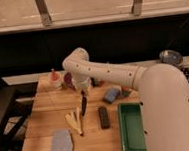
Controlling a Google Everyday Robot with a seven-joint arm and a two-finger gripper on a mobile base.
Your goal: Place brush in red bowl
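My gripper (82, 91) points down over the middle of the wooden table (42, 120). It is shut on the top end of the brush (83, 105), a slim dark stick that hangs almost upright with its lower tip just above the wood. The dark purple bowl (67, 80) sits just left of the gripper, partly behind the arm. The red bowl is mostly hidden behind my arm. Only a small orange-red patch (124, 90) shows at the arm's edge, and I cannot tell whether it is the bowl.
Pale yellow bananas (75, 122) lie below the brush, next to a black block (104, 117). A green tray (132, 129) is at the front right, a blue-grey cloth (62, 144) at the front left. A blue sponge (111, 94) and a red-capped bottle (54, 79) stand farther back.
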